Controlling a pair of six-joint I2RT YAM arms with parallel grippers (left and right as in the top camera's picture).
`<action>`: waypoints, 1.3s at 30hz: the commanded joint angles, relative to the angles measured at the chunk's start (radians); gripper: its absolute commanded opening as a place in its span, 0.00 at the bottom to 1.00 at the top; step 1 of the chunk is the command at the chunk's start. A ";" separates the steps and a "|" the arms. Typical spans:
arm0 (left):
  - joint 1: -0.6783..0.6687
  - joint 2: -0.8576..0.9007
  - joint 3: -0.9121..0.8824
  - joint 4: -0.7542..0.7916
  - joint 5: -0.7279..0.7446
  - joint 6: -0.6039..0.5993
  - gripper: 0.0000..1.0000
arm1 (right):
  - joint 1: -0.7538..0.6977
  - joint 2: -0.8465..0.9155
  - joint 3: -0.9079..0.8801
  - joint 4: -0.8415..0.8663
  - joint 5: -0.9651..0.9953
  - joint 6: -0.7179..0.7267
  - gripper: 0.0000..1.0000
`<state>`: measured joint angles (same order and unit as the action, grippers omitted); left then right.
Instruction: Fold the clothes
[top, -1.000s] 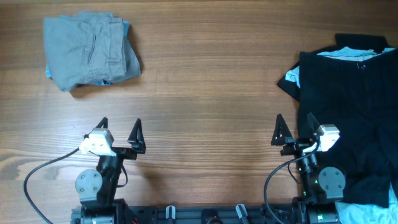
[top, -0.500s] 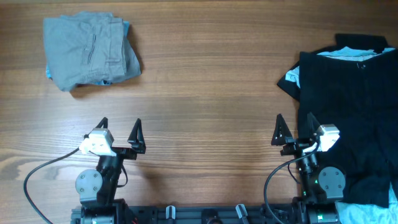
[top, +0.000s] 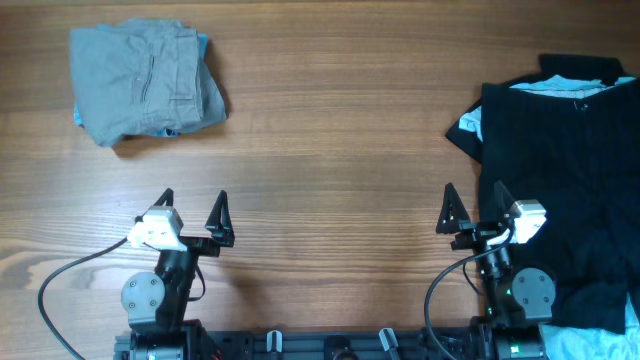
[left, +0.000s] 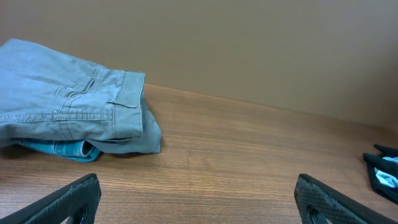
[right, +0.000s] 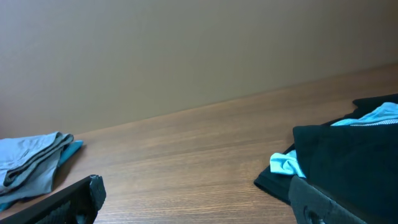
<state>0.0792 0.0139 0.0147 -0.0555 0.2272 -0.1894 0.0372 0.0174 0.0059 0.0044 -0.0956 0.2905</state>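
Large black shorts (top: 575, 190) lie spread at the table's right side, pale waistband and button at the far end; they also show in the right wrist view (right: 354, 155). A pale blue garment (top: 466, 124) peeks from under their left edge. Folded grey shorts (top: 145, 80) rest at the far left on a blue cloth, also in the left wrist view (left: 68, 106). My left gripper (top: 192, 210) is open and empty near the front edge. My right gripper (top: 472, 208) is open and empty, its right finger by the black shorts' edge.
The wooden table (top: 330, 150) runs between the two piles. Both arm bases and cables sit at the front edge. A plain wall stands behind the table's far edge.
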 joint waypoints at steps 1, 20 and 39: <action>-0.006 -0.005 -0.009 0.004 0.008 -0.010 1.00 | -0.005 0.000 -0.001 0.002 0.018 0.005 1.00; -0.006 0.072 0.234 -0.109 0.074 -0.040 1.00 | -0.005 0.253 0.376 -0.153 -0.245 -0.025 1.00; -0.006 1.033 1.048 -0.746 0.126 -0.040 1.00 | -0.027 1.378 1.254 -0.924 -0.192 -0.042 1.00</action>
<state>0.0784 1.0126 1.0409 -0.8127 0.2554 -0.2234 0.0334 1.3365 1.2392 -0.9180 -0.3660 0.2550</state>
